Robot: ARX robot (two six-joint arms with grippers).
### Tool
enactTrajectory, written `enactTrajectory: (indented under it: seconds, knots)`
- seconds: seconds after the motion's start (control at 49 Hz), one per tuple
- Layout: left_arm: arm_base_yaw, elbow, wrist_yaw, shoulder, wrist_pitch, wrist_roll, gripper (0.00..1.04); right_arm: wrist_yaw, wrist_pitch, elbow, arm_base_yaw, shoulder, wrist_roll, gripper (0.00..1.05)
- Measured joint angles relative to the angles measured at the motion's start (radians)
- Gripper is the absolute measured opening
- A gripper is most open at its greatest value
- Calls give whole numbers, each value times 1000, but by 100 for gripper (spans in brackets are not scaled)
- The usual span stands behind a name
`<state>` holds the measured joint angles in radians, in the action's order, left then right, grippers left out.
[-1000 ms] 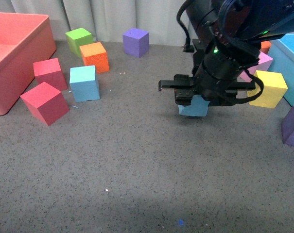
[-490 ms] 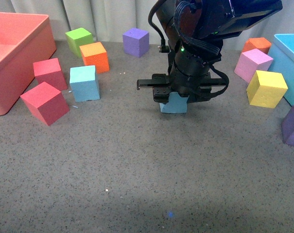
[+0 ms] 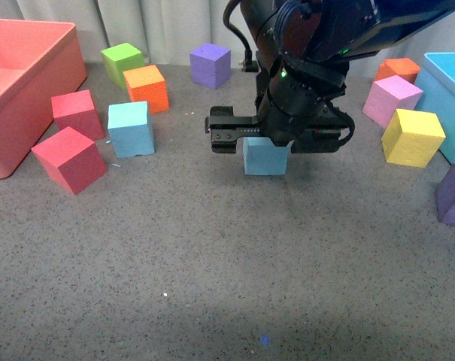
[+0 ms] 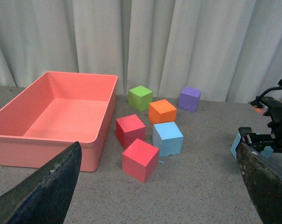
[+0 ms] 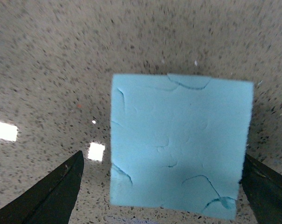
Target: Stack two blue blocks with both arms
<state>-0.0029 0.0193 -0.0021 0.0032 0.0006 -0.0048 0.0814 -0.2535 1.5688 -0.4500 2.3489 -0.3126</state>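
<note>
One blue block (image 3: 131, 128) stands on the grey table at the left, beside two red cubes; it also shows in the left wrist view (image 4: 168, 138). The other blue block (image 3: 265, 158) sits on the table at the middle, under my right gripper (image 3: 278, 140). In the right wrist view this block (image 5: 180, 144) lies between the open fingers of the right gripper (image 5: 161, 198), with a gap on one side. My left gripper (image 4: 154, 198) is open and empty, held back from the cubes, out of the front view. The second block's edge (image 4: 236, 145) shows there behind the right arm.
A pink bin (image 3: 16, 75) stands at the far left. Red cubes (image 3: 69, 159), an orange cube (image 3: 147, 87), a green cube (image 3: 122, 62) and a purple cube (image 3: 210, 65) lie at the back left. Yellow (image 3: 413, 137) and pink (image 3: 392, 100) cubes and a teal bin (image 3: 449, 98) lie at the right.
The right arm moved left across the table with the blue block under it. The block now rests on the table between the open jaws.
</note>
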Motion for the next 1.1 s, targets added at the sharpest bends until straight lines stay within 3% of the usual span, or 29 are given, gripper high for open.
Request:
enactTrajectory:
  seconds: [0.204,0.245,0.265,0.306,0.408,0.49,0.653,1.102]
  knots:
    - [0,0,0,0,0,0,98,39,103,-117,13,-160,34,95]
    - [0,0,0,0,0,0,98,127,291,-192,13,-178,77,89]
    - [0,0,0,0,0,0,98,217,457,-265,18,-191,124,84]
    - [0,0,3,0,0,0,98,283,668,-383,26,-212,183,76]
    - [0,0,0,0,0,0,98,264,1264,-715,84,-289,274,55]
    - [0,0,0,0,0,0,98,225,1477,-882,137,-441,296,37]
    - [0,0,1,0,0,0,98,149,1517,-1131,217,-635,309,2]
    - [0,0,0,0,0,0,98,21,1325,-1432,344,-1120,313,1]
